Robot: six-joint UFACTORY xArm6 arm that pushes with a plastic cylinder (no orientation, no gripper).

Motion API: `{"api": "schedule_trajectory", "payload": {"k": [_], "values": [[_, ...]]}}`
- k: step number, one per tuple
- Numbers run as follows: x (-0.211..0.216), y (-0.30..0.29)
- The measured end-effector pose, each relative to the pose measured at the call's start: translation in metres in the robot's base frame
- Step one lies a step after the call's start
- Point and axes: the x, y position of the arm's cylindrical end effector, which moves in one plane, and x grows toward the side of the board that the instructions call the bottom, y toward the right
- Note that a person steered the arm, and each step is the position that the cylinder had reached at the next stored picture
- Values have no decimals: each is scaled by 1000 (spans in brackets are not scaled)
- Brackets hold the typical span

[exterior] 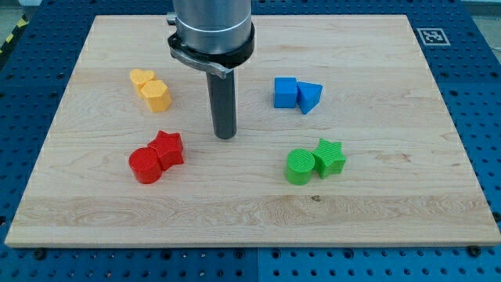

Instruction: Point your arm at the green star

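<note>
My tip (225, 136) is the blunt end of a plain dark rod, with nothing spread or pinched, resting on the pale wooden board (376, 211) near its middle. The green star (330, 157) sits well to the view's right of my tip and slightly lower, its ridged plastic touching a green cylinder (299, 167) on its left. Its stubby points give no clear long axis. A red star (168, 148) and red cylinder (145, 165) lie left of my tip. Beneath the board is a blue perforated table (485, 102).
</note>
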Motion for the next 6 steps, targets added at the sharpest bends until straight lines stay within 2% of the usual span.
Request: {"api": "schedule_trajectory", "payload": {"k": [1,2,3,4,5,6], "values": [[-1,0],[-17,28],[-17,87],[-3,160],[22,195],[36,183]]}}
